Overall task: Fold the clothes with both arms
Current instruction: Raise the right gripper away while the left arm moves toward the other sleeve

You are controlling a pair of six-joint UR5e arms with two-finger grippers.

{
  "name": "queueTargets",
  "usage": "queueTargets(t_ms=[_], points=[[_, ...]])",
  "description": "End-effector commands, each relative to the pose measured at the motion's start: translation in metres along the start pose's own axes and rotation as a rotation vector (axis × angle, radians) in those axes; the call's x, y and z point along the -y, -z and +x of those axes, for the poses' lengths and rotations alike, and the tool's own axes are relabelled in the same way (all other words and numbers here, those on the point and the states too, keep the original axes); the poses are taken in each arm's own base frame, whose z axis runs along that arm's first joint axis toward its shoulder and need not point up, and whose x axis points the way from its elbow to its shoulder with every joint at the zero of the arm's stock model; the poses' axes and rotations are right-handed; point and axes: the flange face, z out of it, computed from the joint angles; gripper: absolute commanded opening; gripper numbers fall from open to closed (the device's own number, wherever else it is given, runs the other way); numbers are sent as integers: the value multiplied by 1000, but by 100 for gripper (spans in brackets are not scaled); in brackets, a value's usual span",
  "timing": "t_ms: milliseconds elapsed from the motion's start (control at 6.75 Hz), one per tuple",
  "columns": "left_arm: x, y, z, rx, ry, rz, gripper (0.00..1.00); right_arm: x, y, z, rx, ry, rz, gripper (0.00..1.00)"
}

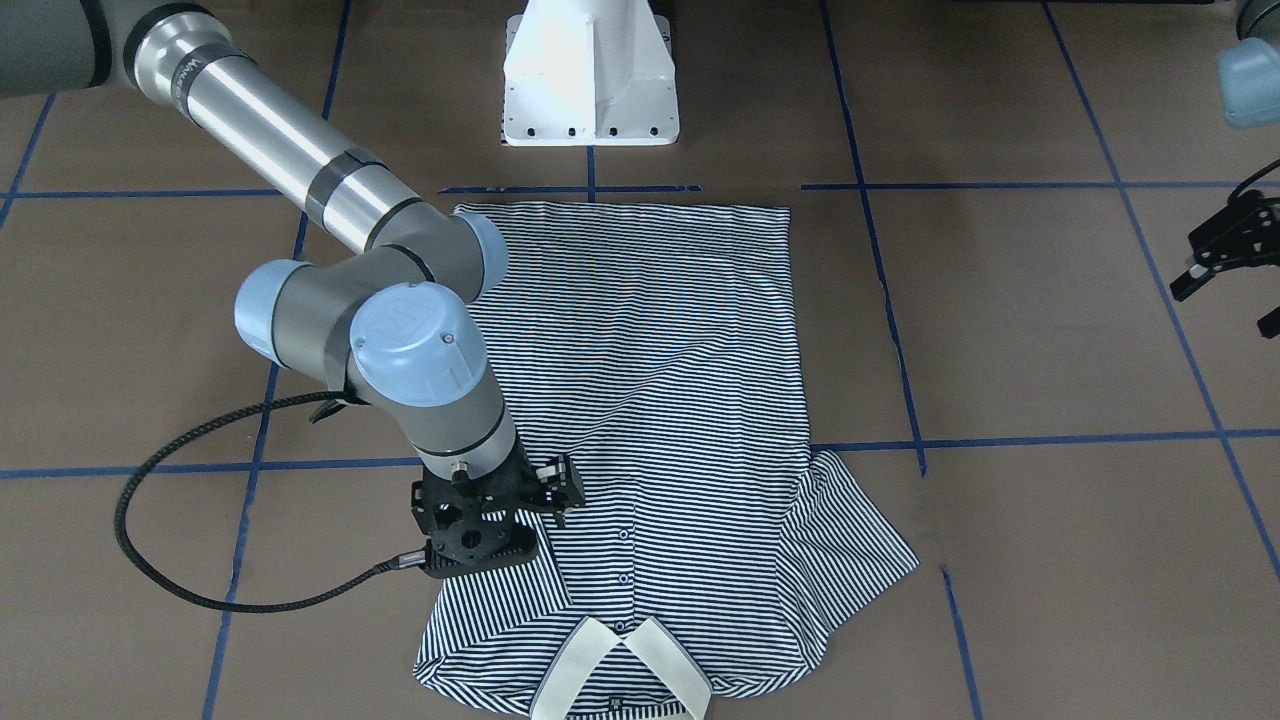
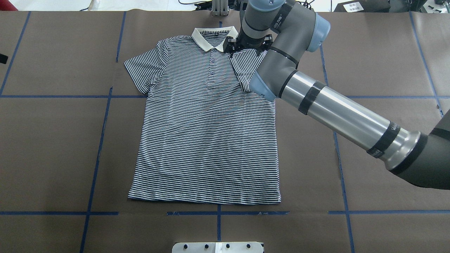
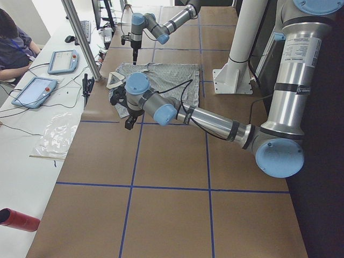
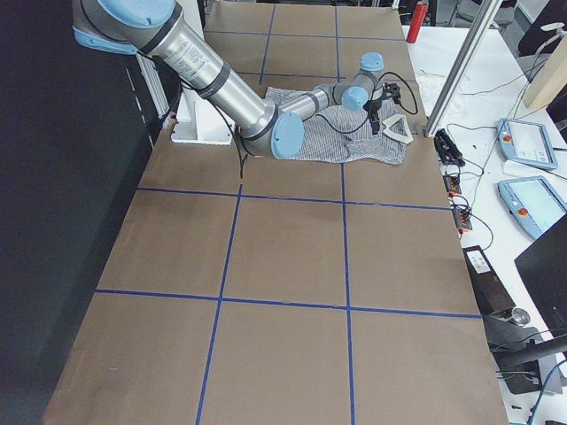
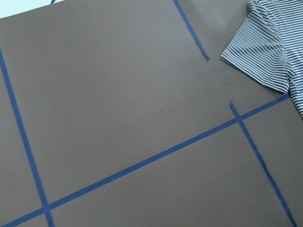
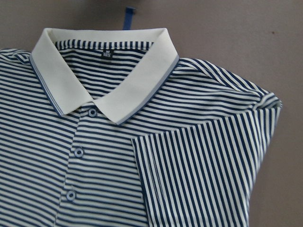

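Entry: polo shirt (image 2: 207, 133) lies face up and flat on the counter (image 2: 52, 140), hem toward my base (image 1: 590, 80), collar (image 6: 137, 87) at the far edge. Placket is buttoned.

Sleeve on my left (image 2: 146, 66): spread out flat on the brown surface.
Sleeve on my right (image 6: 199, 175): folded inward, lying over the chest panel, its hem edge running just beside the placket. The shoulder fold on that side makes a pointed outer corner.

Right claw (image 1: 495, 520): pointing down over the shirt's right shoulder, just beside the collar. My wrist camera there shows only the shirt and taped counter. Spread or pressed together: spread. Contact with the cloth: none.

Left claw (image 1: 1230, 295): out over bare counter, well apart from the shirt, on the spread sleeve's side. Its fingers stand apart with nothing between them. The left wrist camera sees blue tape lines (image 5: 142, 163) and only that sleeve's corner.
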Motion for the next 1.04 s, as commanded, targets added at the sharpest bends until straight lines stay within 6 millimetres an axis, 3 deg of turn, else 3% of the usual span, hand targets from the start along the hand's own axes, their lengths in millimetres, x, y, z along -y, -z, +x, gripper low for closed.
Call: queueTargets(t_ms=[0,148,296,444,593,741,889], points=[[61,-76,106,62,192,39,100,-62,47,58,-74,5,-89,100],[72,-121,146,135,291,91,100,-71,64,103,-118,132,-119,100],[83,-165,157,204,357,147,100,-72,76,115,-115,213,-167,100],[81,-209,148,197,404,186,100,-78,79,120,-83,202,-184,100],[92,-241,133,217,416,214,98,-84,84,129,-80,203,-176,100],[90,-280,139,260,395,229,98,-94,88,137,-70,210,-166,100],[81,-303,141,261,375,251,97,-100,83,148,-53,213,-139,100]])
